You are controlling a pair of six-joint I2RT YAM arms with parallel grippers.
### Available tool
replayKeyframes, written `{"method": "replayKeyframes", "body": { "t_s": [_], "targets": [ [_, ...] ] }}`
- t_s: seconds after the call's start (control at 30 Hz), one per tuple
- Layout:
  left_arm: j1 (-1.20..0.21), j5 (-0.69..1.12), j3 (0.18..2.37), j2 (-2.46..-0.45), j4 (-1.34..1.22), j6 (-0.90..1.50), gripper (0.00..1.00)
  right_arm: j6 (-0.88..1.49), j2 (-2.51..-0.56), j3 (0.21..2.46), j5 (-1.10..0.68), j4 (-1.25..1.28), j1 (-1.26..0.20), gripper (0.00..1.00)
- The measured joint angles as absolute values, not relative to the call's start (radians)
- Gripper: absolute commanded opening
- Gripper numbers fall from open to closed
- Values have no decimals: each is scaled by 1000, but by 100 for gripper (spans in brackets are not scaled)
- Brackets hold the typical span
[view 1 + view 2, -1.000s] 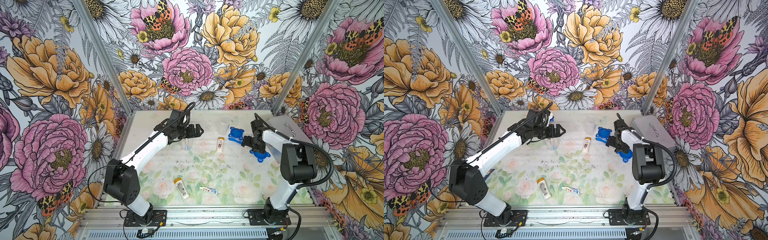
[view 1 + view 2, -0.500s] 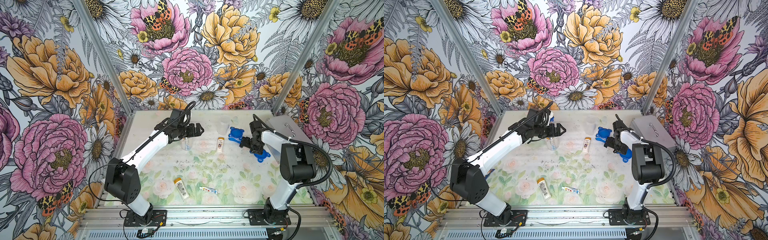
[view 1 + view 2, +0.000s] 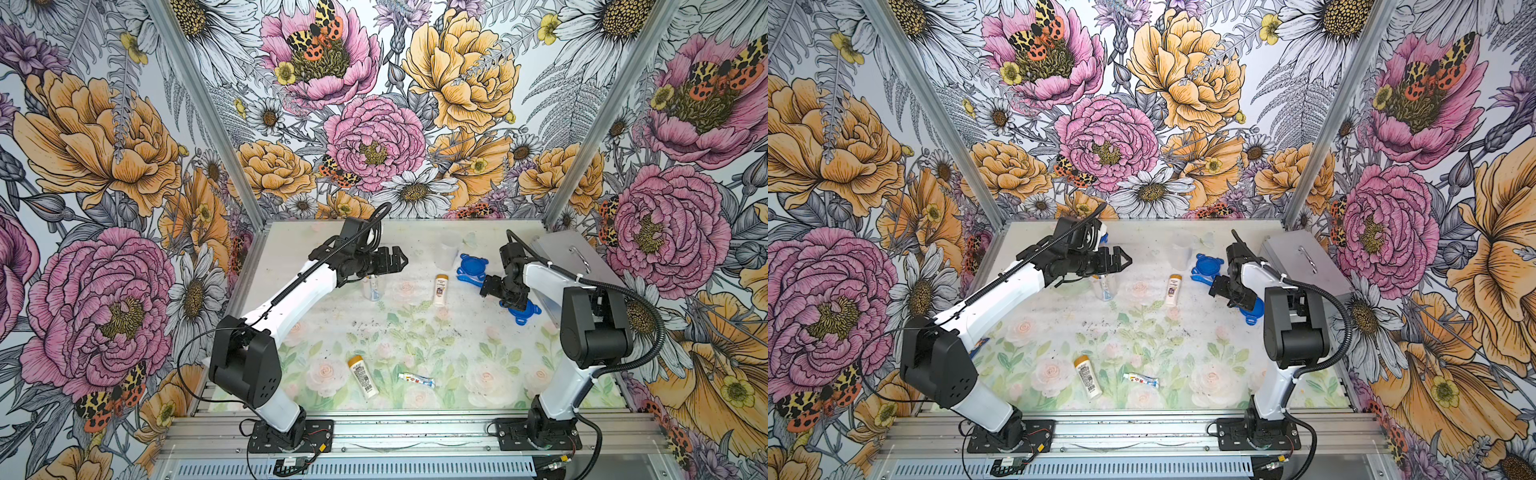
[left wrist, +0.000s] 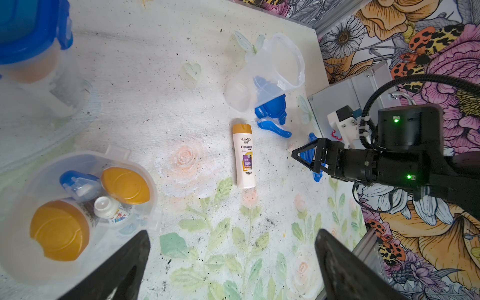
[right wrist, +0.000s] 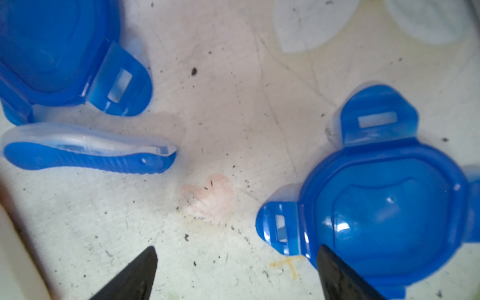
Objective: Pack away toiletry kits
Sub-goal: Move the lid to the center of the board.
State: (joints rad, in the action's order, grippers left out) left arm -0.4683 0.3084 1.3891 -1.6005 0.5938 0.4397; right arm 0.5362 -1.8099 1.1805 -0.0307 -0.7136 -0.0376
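A clear cup (image 4: 118, 153), uncovered and upright, is filled with two orange-capped bottles (image 4: 59, 230), a tube (image 4: 109, 209) and a toothbrush (image 4: 79, 184). An empty cup (image 3: 445, 255) is set at the back, just beside a blue lid (image 3: 472, 268) and a loose toothbrush (image 5: 88, 153). A second lid (image 3: 524, 311) is laid nearer. A middle bottle (image 3: 441, 289), a front bottle (image 3: 363, 376) and a toothpaste tube (image 3: 416, 380) are laid flat.

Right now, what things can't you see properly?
Lidded cup, left wrist view: blurred, cut off by the picture's edge; contents unclear.
Blue lid, in a top view: partly hidden under the right arm.
Toothpaste tube, in a top view: print too small to read.
Open cup, in a top view: top hidden by the left gripper.
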Motion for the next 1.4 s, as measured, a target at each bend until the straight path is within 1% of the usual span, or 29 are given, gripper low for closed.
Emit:
{"method": "replayKeyframes", "body": {
  "t_s": [0.37,0.63,0.8,1.17,1.4],
  "targets": [
    [-468,308,1403,-1627,594,440,99,537,-1810,1166,-46,-699,-14,95],
    [-468,309,1426,-1641,593,440,99,532,-1810,1166,-77,-679,-27,95],
    [-468,311,1428,-1650,593,439,99,534,-1810,1164,-93,-667,-98,95],
    [-466,324,1429,-1675,593,440,99,558,-1859,1231,-183,-644,-352,95],
    [-462,327,1433,-1680,596,439,99,536,-1866,1243,-257,-638,-386,94]
  ]
}}
